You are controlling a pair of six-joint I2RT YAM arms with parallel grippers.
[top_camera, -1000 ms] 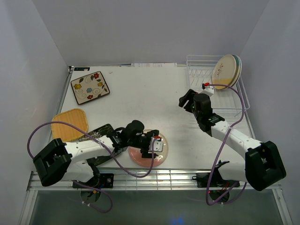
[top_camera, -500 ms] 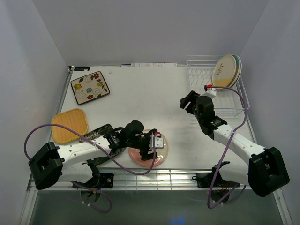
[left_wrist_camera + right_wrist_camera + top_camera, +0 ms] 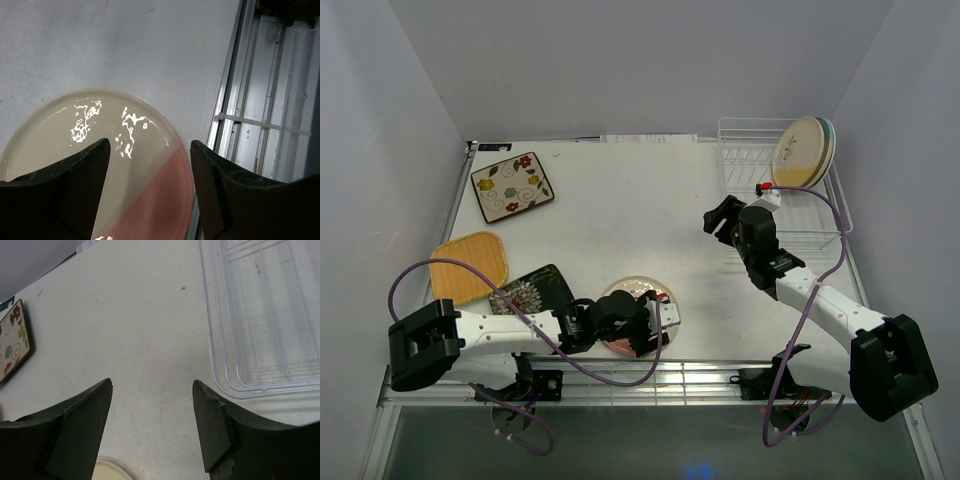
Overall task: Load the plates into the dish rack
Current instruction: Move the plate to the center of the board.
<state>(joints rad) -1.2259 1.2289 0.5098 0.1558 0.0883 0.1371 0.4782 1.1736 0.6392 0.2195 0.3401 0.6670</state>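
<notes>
Near the front edge of the counter, a cream-and-pink round plate under the left gripper, spread wide across its rim; contact impossible to tell. Just left, a black floral plate, then an orange-yellow plate; toward the far left corner, a flowered cream plate. At the right edge, the white wire dish rack, round plates upright at its far end. Beside the rack, the right gripper, parted.

Illumination is bright, diffuse and even across the white desk. Shadows beneath the arms are faint and soft-edged. In the left wrist view, broken white glare speckles the glossy plate. The left claw and the right claw render dark and slightly soft.
</notes>
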